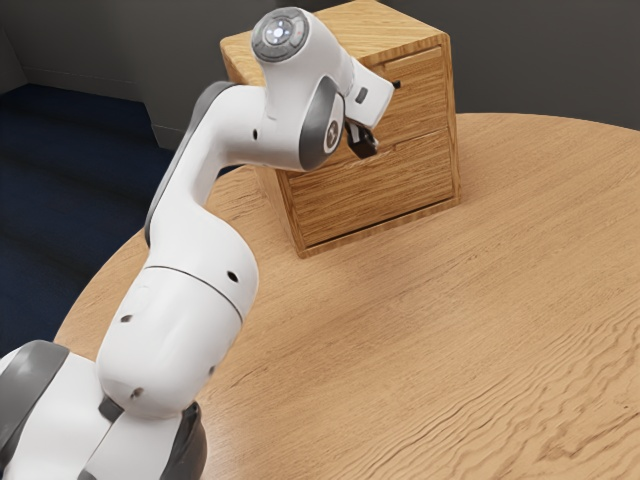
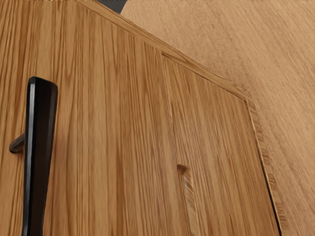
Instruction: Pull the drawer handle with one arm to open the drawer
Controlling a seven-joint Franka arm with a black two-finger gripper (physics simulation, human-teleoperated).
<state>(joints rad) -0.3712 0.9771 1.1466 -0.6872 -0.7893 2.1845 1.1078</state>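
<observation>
1. Wood is everywhere in the exterior view. A light wooden cabinet (image 1: 330,215) stands on a big round wooden table (image 1: 480,330). The white arm (image 1: 200,250) reaches over to it. The black gripper (image 1: 364,142) is right in front of the cabinet's face.
2. The top drawer (image 1: 425,95) is just above and beside the gripper. The bottom drawer (image 1: 390,185) is just under the gripper. Both drawer faces sit flat with the cabinet, so both look closed.
3. I cannot tell if the gripper is clenched or let go, because the white hand hides most of it.
4. In the wrist view the hand is very close to the top drawer's wooden face. The black drawer handle (image 2: 38,162) is a long thin bar just beside the hand. It stands a little off the wood on a short dark peg.
5. A thin line in the wood splits the top drawer from the bottom drawer, which lies farther from the handle. The bottom drawer has a small dent (image 2: 186,184) cut in its face. Past the cabinet's edge the table shows again, farther from the hand
</observation>
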